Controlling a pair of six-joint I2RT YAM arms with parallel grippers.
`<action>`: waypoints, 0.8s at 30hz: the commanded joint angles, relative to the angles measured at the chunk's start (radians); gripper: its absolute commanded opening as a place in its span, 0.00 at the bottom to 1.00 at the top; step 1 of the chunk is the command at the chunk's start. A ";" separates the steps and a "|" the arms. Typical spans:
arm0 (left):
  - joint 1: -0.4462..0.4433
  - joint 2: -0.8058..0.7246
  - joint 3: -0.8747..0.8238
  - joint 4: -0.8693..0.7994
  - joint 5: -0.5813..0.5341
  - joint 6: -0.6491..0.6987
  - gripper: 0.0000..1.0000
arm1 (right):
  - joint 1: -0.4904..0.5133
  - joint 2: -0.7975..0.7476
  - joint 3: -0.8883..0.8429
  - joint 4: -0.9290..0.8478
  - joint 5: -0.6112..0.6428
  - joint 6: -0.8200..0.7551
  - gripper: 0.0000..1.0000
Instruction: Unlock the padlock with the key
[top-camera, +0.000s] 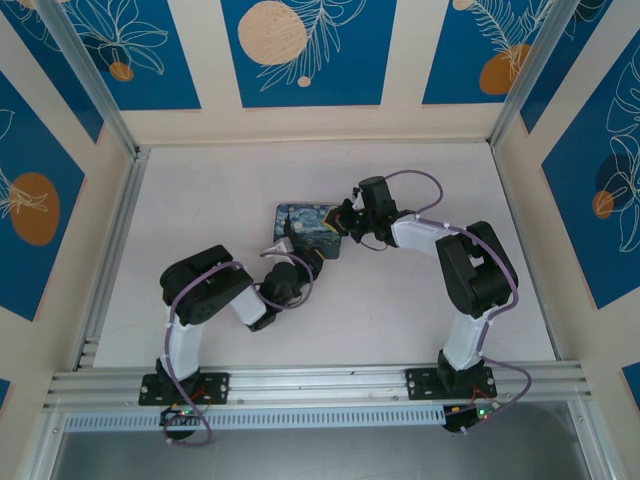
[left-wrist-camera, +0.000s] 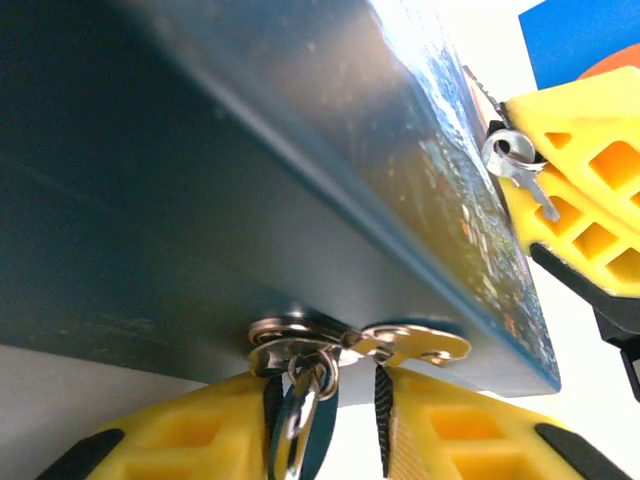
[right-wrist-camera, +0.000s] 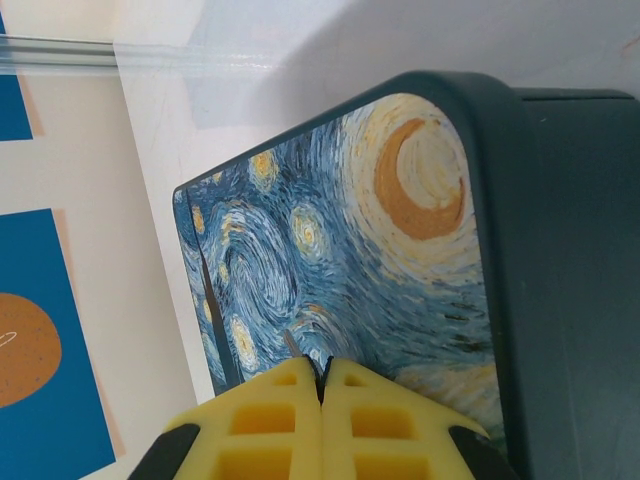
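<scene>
**Two claws at one painted tin, with the padlock between the left fingers**

We are looking down on a rectangular tin box painted with blue-and-yellow swirls (top-camera: 305, 228), lying flat near the middle of the white tabletop (top-camera: 200, 190). The left claw (top-camera: 288, 252) is sitting at the tin's 7 o'clock corner, and the right claw (top-camera: 347, 222) is sitting at its 3 o'clock edge.

From the left wrist we are seeing the tin's dark teal side wall slanting across the upper part of the view. At 6 o'clock, the tiny padlock with the blue-teal body and thin metal shackle (left-wrist-camera: 315, 435) is sitting between the yellow fingers (left-wrist-camera: 200, 445) of the left claw. It is just below the wall's lower edge, where two round metal discs (left-wrist-camera: 288, 330) and a pale gold tab (left-wrist-camera: 415, 345) are sticking out. These fingers are standing spread with the padlock in the gap. A strip of light is showing on the padlock's 3 o'clock side, so they are not clamping it.

At 2 o'clock in that same view, a yellow finger of the right claw is carrying a small silvery metal key with a curled head and a thin blade (left-wrist-camera: 515, 160), close to the edge of the painted lid.

From the right wrist we are seeing the right claw's fingers pressed together and pinching the key. A thin sliver of it (right-wrist-camera: 290, 343) is poking out at 11 o'clock from the seam, over the painted lid. The key and the padlock are staying apart, at different edges of the tin.
</scene>
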 joint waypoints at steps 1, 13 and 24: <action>-0.007 0.037 -0.016 -0.120 -0.040 -0.014 0.26 | -0.005 0.026 -0.016 -0.027 -0.010 -0.010 0.00; -0.007 -0.005 -0.036 -0.159 -0.017 -0.056 0.00 | -0.041 -0.008 0.050 -0.086 -0.027 -0.045 0.00; 0.010 -0.328 0.057 -0.720 0.155 0.015 0.00 | -0.065 -0.294 -0.128 -0.102 -0.106 -0.051 0.00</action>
